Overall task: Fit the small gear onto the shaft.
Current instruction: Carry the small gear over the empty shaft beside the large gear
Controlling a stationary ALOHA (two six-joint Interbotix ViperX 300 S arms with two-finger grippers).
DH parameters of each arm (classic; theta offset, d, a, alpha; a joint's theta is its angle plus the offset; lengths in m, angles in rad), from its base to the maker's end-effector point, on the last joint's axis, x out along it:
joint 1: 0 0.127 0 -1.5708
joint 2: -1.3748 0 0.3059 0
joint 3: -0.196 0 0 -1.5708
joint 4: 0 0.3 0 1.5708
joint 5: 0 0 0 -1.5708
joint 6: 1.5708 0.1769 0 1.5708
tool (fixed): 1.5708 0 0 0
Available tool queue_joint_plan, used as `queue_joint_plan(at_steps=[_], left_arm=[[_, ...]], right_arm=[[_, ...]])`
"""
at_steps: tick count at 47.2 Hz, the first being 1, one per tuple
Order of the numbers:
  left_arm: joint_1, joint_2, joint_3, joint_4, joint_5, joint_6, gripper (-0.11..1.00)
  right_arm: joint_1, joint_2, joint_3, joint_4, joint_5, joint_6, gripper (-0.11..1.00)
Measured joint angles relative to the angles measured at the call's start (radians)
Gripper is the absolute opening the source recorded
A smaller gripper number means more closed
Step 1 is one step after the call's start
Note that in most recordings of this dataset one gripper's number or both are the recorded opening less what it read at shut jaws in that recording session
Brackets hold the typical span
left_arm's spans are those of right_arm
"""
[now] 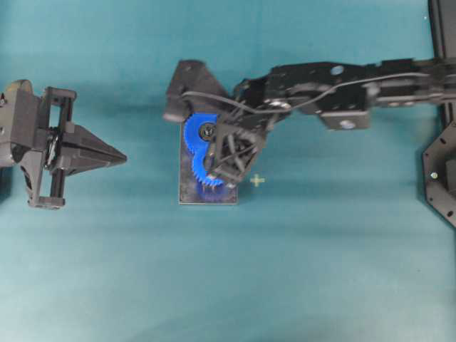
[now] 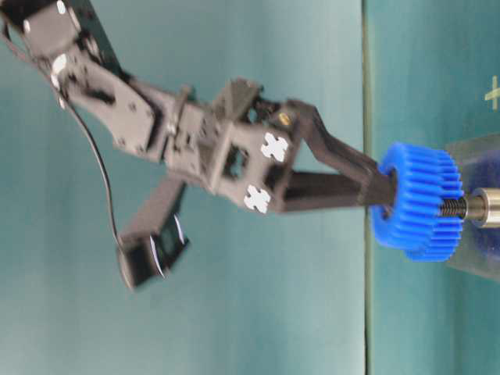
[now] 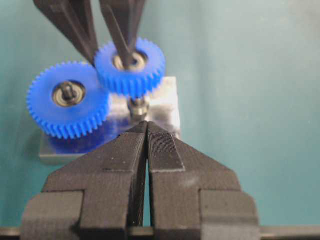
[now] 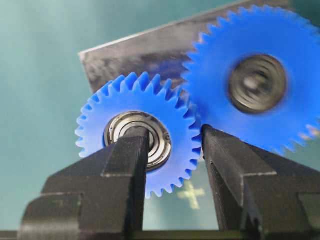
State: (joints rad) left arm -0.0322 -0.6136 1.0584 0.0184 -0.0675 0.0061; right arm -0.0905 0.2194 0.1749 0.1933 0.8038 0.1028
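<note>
small gear (image 3: pixel 131 67) flat, bore vertical (over shaft (image 3: pixel 138 107)) | right gripper (image 4: pixel 172 150) grips it | left gripper (image 3: pixel 146 150) closed, empty

A robotics lab bench: a bare teal counter (image 1: pixel 320 271) with two black robot arms, a metal plate (image 1: pixel 187 194) at centre frame, and black frame rails (image 1: pixel 440 28) at the upper right.
</note>
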Motion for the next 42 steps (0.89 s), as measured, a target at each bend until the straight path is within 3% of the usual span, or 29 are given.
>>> queue_joint_plan(at_steps=[42], left_arm=[[0.0, 0.009, 0.0, 0.0, 0.0, -0.002, 0.0]], right_arm=[[0.003, 0.035, -0.021, -0.012, 0.012, 0.0, 0.37]])
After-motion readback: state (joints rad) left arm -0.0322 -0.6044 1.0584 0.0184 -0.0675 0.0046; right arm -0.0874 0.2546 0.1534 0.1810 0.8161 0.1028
